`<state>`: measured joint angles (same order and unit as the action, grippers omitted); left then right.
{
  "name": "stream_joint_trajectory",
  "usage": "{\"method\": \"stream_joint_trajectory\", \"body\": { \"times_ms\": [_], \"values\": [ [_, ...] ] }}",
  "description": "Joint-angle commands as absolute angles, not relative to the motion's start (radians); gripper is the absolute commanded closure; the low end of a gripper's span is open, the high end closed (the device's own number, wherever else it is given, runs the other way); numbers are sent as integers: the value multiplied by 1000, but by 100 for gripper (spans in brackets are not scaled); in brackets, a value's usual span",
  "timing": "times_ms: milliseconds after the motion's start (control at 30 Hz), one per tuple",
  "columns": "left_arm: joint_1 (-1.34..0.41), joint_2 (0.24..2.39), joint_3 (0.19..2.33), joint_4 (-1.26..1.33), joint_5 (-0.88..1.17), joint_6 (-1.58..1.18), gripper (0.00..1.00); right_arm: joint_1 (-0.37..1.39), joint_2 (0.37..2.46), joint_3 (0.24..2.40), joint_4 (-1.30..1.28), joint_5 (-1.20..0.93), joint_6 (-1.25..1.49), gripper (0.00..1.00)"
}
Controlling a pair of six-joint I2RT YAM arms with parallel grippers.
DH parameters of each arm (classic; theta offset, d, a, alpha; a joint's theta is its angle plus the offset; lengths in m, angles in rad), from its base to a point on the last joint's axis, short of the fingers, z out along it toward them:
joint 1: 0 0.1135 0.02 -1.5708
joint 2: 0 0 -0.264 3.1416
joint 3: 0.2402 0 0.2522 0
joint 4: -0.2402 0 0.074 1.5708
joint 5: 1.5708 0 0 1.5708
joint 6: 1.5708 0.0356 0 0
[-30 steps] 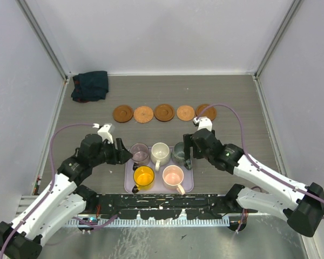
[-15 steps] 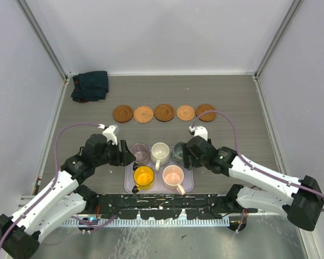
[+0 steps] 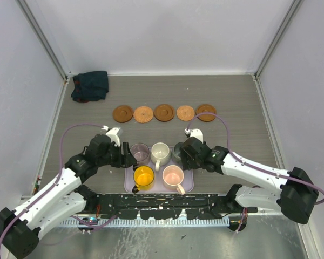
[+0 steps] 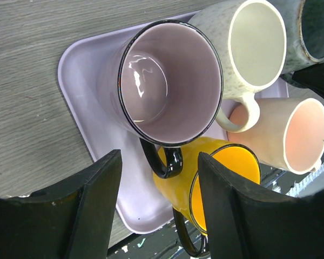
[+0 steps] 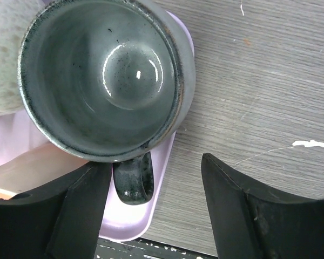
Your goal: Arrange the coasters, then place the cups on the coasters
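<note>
Left gripper [image 4: 159,162] has crept in on the purple cup [image 4: 151,81] at the tray's [image 4: 75,65] ten o'clock, jaws apart astride its handle, holding nothing. Right gripper [image 5: 155,167] has dropped over the grey-green cup [image 5: 102,70] at two o'clock, likewise apart and empty. The coasters [image 3: 164,112] wait in a row at twelve, so I'd guess lifting comes next.

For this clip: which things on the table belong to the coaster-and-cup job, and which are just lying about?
Part of the job: five brown coasters in a row; purple cup, cream cup, grey-green cup, yellow cup, pink cup, all on the lavender tray.
Just lying about: dark cloth in the far left corner; the tray itself, merely holding the cups.
</note>
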<state>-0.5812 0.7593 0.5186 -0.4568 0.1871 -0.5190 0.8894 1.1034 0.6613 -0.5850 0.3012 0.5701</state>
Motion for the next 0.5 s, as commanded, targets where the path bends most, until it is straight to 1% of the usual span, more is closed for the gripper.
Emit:
{"method": "stream_joint_trajectory", "body": {
  "times_ms": [0,467],
  "values": [
    [-586,762,512,-404,190,-529,41,897,1127,645,-514,293,595,29],
    [-586,755,496,-400,172,-532,40,908,1189,624,-419,298,606,36]
  ]
}}
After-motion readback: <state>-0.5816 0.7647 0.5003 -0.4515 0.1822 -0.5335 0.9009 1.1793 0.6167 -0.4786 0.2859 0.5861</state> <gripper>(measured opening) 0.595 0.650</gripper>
